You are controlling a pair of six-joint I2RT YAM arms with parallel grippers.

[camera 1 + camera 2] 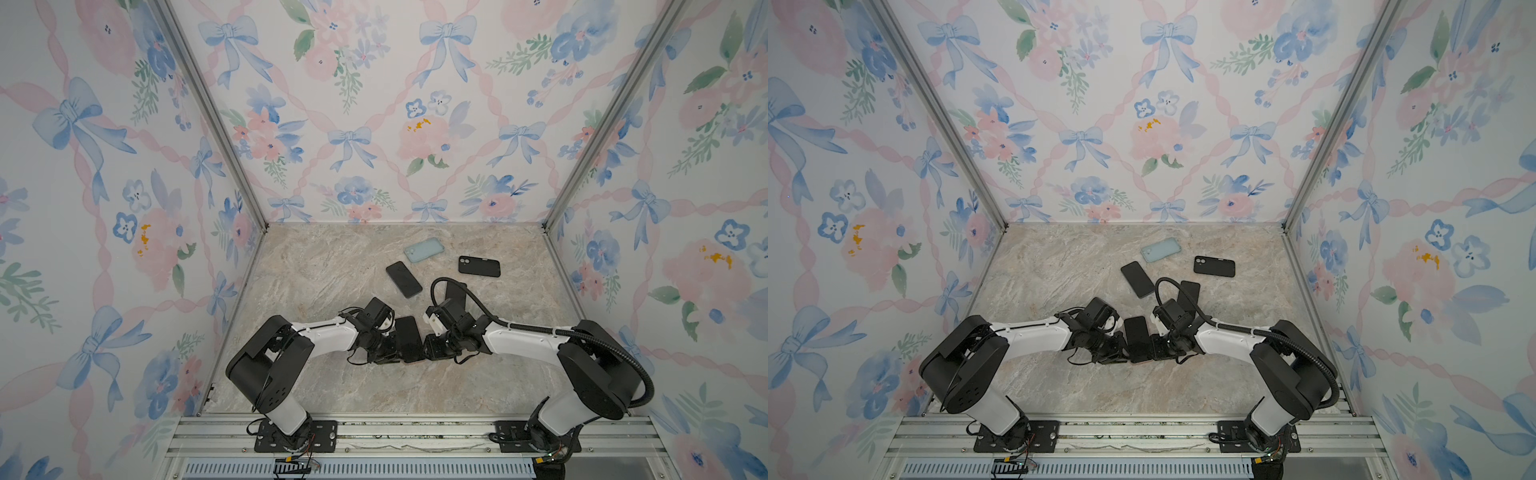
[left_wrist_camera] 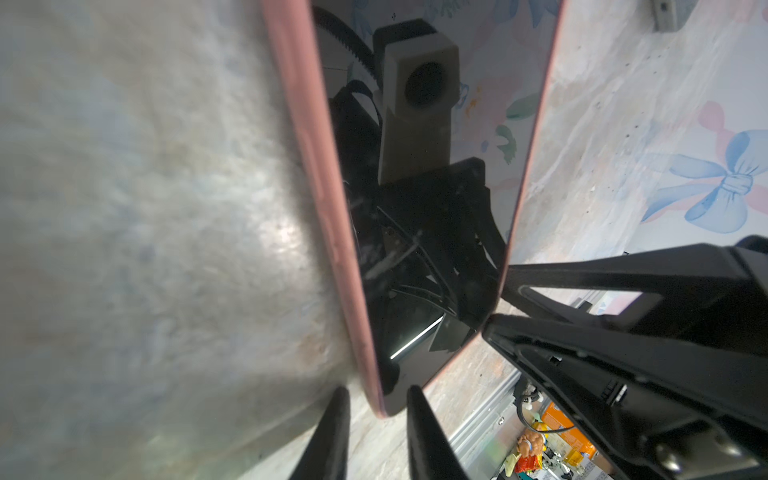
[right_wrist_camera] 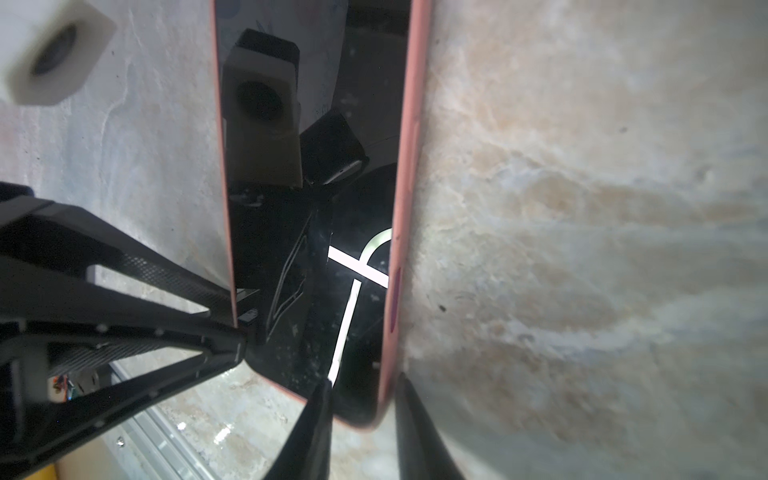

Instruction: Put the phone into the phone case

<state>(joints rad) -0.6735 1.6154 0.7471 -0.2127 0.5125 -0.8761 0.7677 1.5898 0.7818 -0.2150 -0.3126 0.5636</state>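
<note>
Table: marble-patterned beige-grey table [image 1: 332,270], matte, with soft glare patches in both wrist views.
Room: three walls in wallpaper [image 1: 374,104] with blue bows and pink flowers. Aluminium posts [image 1: 208,116] stand at the back corners. A slotted rail [image 1: 415,432] along the lower edge of the frame carries both arm bases.
Loose items: a light blue case [image 1: 424,250], a dark phone [image 1: 404,279] and a black case [image 1: 479,266] lie flat right of centre, near one another, above the arms in both top views. A further dark flat item [image 1: 1188,291] is half hidden behind the right arm's cable; its kind cannot be told.
Phone: the phone [image 1: 409,338] is at centre frame, just below the middle, between the two wrists, with its dark screen facing the top camera. A pink rim runs round the screen; whether that is a case or the phone's own body cannot be told.
Left arm: elbow housing at lower left, white forearm running right to the centre.
Left tool: the left tool [image 1: 397,353] is nearly closed, its fingers pinching the phone's left long edge near the lower corner.
Right arm: mirrors the left, with a black corrugated cable looping over the wrist.
Right tool: the right tool [image 1: 424,351] has only a narrow gap and is clamped on the opposite long edge near the same end.
Phone and table: whether the phone's lower end touches the table cannot be told.
</note>
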